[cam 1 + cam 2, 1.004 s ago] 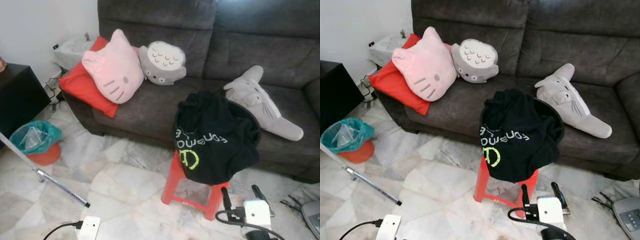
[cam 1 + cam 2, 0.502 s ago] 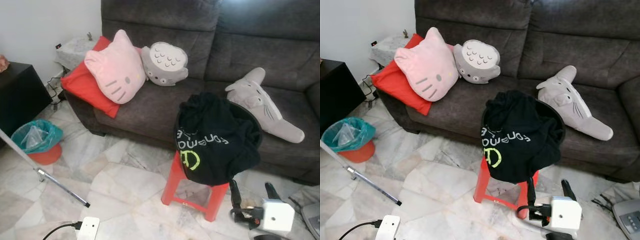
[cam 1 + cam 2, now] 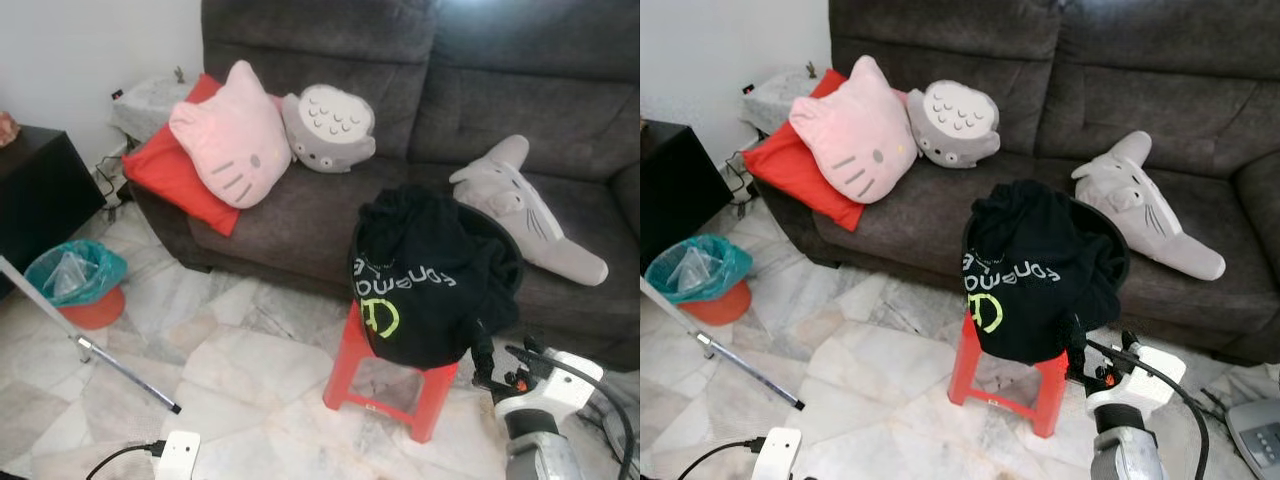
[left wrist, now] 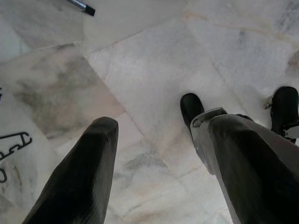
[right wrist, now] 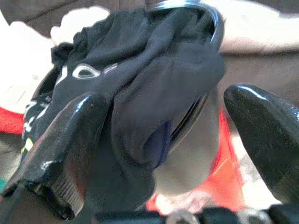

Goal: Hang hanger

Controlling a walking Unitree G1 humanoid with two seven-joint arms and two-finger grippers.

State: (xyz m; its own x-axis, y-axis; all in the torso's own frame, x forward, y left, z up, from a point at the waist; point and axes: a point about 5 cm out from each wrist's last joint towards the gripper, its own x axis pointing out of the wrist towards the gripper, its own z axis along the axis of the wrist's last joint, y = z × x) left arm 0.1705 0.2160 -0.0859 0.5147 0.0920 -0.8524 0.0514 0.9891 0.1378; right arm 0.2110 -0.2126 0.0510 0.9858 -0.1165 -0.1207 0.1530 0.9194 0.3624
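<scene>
One black shirt (image 3: 430, 285) lay draped over one red stool (image 3: 385, 375) on the marble floor (image 3: 240, 370), three plush toys and one red cushion (image 3: 160, 165) on the grey sofa (image 3: 560, 90) at twelve o'clock, while the right gripper (image 5: 163, 144), fingers apart, sat near the shirt's five-o'clock edge, and a hanger (image 4: 11, 142) lay on the floor beside the parted left gripper (image 4: 159, 154).

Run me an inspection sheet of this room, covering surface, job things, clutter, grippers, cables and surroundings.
Surface: marble floor.
Job's things: black shirt draped over a basin on the red stool; hanger outline on the floor.
Clutter: metal pole, bin with green bag.
Grippers: right gripper open beside the shirt's lower edge; left gripper open, pointing at the floor.
Cables: black cable to a white box.
Surroundings: grey sofa with plush cushions.
</scene>
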